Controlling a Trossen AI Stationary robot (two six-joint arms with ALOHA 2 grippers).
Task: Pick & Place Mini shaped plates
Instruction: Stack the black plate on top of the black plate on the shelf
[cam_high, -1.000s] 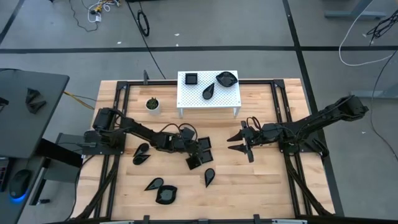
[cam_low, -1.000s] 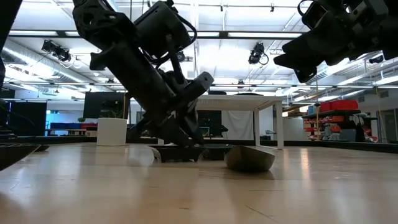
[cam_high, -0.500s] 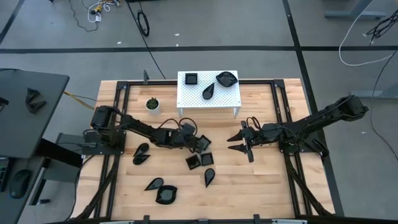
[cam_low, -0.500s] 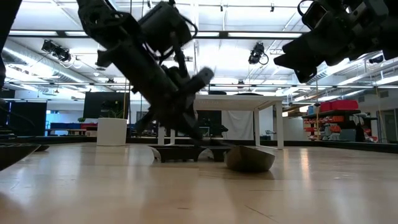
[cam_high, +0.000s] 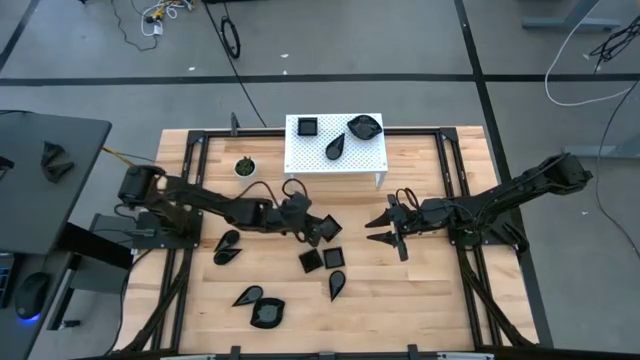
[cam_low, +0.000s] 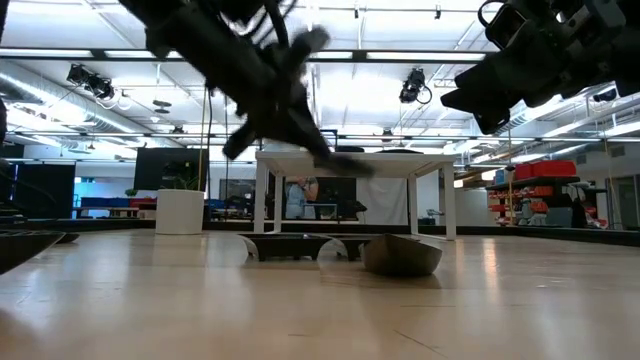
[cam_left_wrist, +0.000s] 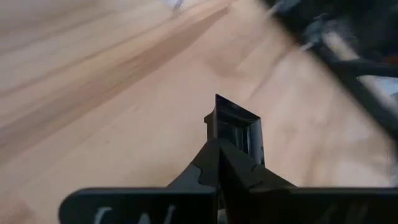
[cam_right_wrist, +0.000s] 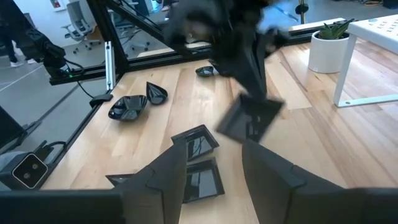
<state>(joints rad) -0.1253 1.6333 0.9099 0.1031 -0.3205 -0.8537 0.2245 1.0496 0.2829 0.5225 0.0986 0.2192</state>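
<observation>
Left gripper (cam_high: 318, 229) clamped on a square plate (cam_high: 326, 228), lifted clear of the table (cam_high: 420, 300) near the middle; the left wrist view shows the fingers pinching the plate's rim (cam_left_wrist: 235, 127) with bare wood below. Right gripper (cam_high: 380, 226) hangs over the table right of centre, fingers apart, nothing in it. Two more square plates lie flat just below the held one (cam_high: 332, 257) (cam_high: 310, 262), a teardrop plate (cam_high: 336, 284) beside them toward the front edge. Left front area: teardrop plates (cam_high: 227, 240) (cam_high: 226, 255) (cam_high: 248, 296) and a rounded plate (cam_high: 267, 313). White perforated stand (cam_high: 337, 160) at the back edge carries a square plate (cam_high: 307, 126), a teardrop plate (cam_high: 336, 146) and a leaf-shaped plate (cam_high: 364, 126). Small white pot with green plant (cam_high: 245, 168) sits left of the stand. Table is light wood planks inside a black metal frame (cam_high: 455, 180). Floor is grey concrete with dark seams, cables and a black cable coil (cam_high: 231, 37) behind the table; a dark desk (cam_high: 40, 180) stands at the left. Low view: open workshop, ceiling strip lights, white tables, red bins on shelving at the right. No readable writing or labels.
</observation>
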